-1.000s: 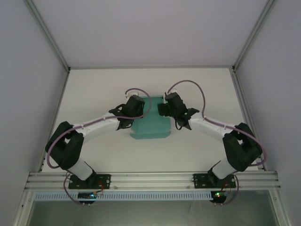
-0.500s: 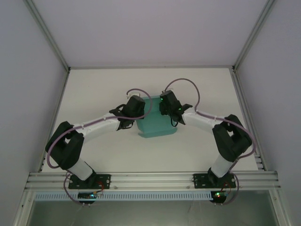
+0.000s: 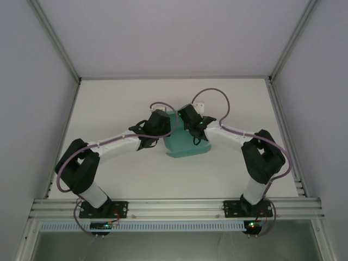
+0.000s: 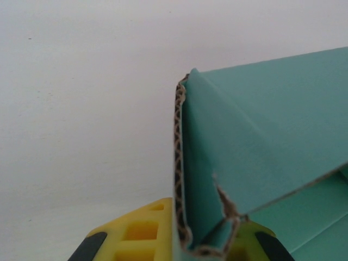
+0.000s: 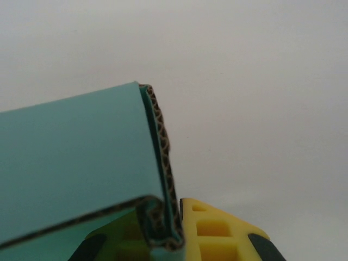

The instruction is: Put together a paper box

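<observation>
**Both side walls pinched, box half-formed**

The paper box lies near the middle of the surface, between the 2 arms and turned slightly askew.

- Left gripper: jaws clamped on a folded-up corrugated wall at its corner. The card edge is ragged there.
- Right gripper: jaws clamped on the end of the opposite wall.
- Step, as I read it: raising and holding the side walls.
- Next move likely needs both arms working together, folding the walls inward without tearing the card.

Teal-green corrugated paper box, part-folded, lies mid-table, side flaps raised.
</observation>
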Robot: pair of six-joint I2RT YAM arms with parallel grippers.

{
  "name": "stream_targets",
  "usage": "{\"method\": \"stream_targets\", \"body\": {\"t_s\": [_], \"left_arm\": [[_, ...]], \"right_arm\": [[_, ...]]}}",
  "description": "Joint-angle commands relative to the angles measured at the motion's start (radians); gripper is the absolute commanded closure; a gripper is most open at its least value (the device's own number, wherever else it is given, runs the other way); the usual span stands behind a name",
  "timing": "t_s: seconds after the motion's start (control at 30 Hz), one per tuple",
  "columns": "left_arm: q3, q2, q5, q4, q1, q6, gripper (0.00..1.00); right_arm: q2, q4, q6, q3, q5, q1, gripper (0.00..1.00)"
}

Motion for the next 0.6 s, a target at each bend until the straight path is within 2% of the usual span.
{"method": "stream_targets", "body": {"t_s": [0.0, 0.13, 0.37, 0.43, 0.5, 0.57], "left_arm": [[0.028, 0.003, -0.088, -0.098, 0.019, -0.027, 1.0], [0.032, 0.006, -0.1, -0.111, 0.015, -0.025, 1.0], [0.026, -0.005, -0.104, -0.111, 0.014, -0.027, 1.0], [0.027, -0.004, -0.103, -0.11, 0.013, -0.027, 1.0], [0.026, -0.002, -0.101, -0.108, 0.013, -0.025, 1.0], [0.024, -0.001, -0.097, -0.101, 0.013, -0.018, 1.0]], "right_arm": [[0.057, -0.267, 0.138, 0.011, 0.384, -0.057, 1.0], [0.088, -0.357, 0.16, 0.076, 0.461, -0.054, 1.0], [0.119, -0.434, 0.171, 0.112, 0.503, -0.075, 1.0], [0.107, -0.373, 0.12, 0.089, 0.494, -0.077, 1.0], [0.08, -0.228, -0.011, 0.037, 0.447, -0.075, 1.0], [0.03, -0.053, -0.146, -0.046, 0.332, -0.078, 0.98]]}}
